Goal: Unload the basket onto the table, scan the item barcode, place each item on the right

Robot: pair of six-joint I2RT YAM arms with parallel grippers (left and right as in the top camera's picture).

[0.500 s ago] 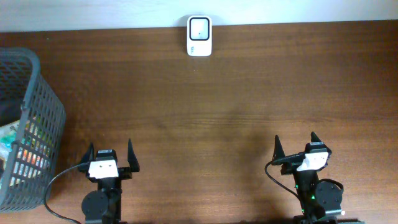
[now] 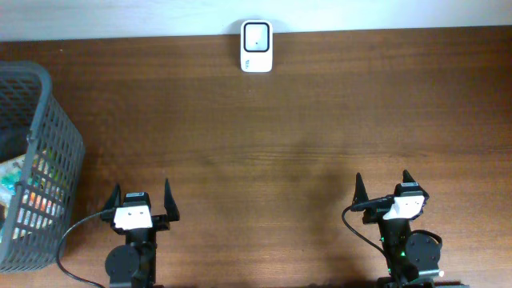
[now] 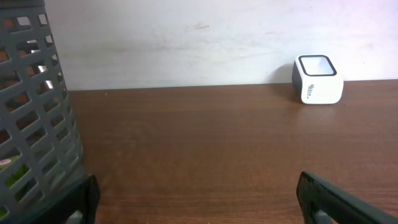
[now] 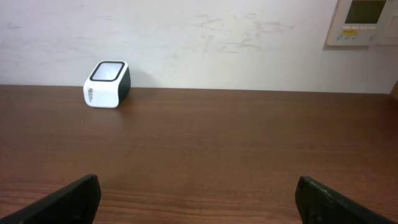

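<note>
Grey plastic mesh basket at the far left of the wooden table, tall-walled, partly cut off by the frame edge. Inside it, colourful packaged items glimpsed through the lattice: green, orange and white print, too hidden to name or to show any barcode. Probably light and crinkly, soft wrappers rather than rigid boxes, judging by the loose jumble. Likely slippery film too, prone to buckling under a hard squeeze. Best taken from above through the basket's open mouth, pinching a sealed edge or a firm corner and keeping the printed panel uncovered for the scan. Risks worth noting: catching a finger on the lattice wall, or lifting two packs at once.

Moving right: left gripper at the near edge, just beside the basket, jaws spread wide, nothing between them. Same story from the left wrist view, with dark fingertips low in frame and only bare wood between.

Centre back: white barcode scanner, window on top, up against the wall and well apart from both arms.

Far right: right gripper, also at the near edge, jaws fully parted, empty. Nothing picked yet; probably a job for the left arm first, being nearest the basket.
</note>
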